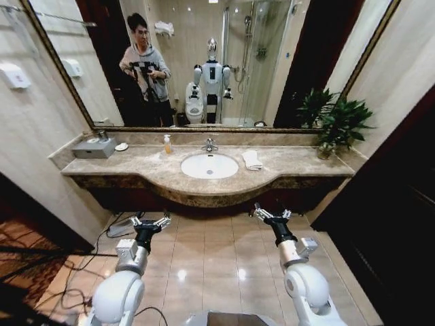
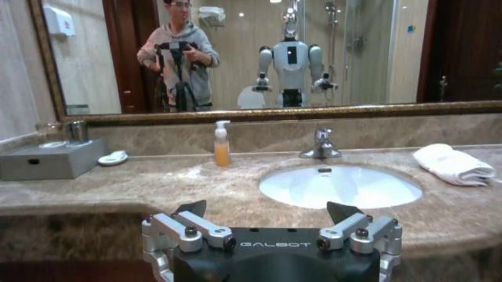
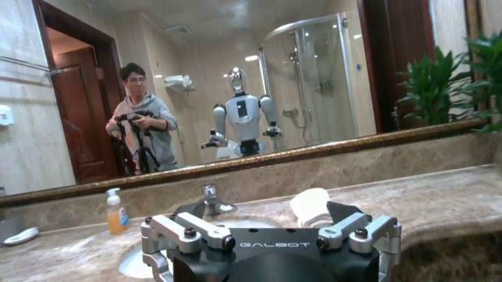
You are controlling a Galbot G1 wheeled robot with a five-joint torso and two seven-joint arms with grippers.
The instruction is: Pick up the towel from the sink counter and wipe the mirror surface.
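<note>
The white towel (image 1: 252,160) lies folded on the marble sink counter (image 1: 299,165), just right of the oval basin (image 1: 209,166). Along the wall above hangs the wide mirror (image 1: 204,61) in its dark frame. My left gripper (image 1: 151,223) is open and empty, held over the floor short of the counter's front edge, left of the basin. My right gripper (image 1: 270,214) is open and empty too, short of the towel's side of the counter. From the left wrist the towel (image 2: 453,164) sits far off beyond the open left gripper (image 2: 267,210). From the right wrist the towel (image 3: 310,205) shows just past the open right gripper (image 3: 267,210).
A chrome faucet (image 1: 210,145) stands behind the basin, with a soap bottle (image 1: 167,144) to its left. A grey box (image 1: 94,147) and a small white dish (image 1: 122,146) occupy the counter's left end; a potted plant (image 1: 336,122) fills the right end. Cables trail on the tiled floor (image 1: 204,258).
</note>
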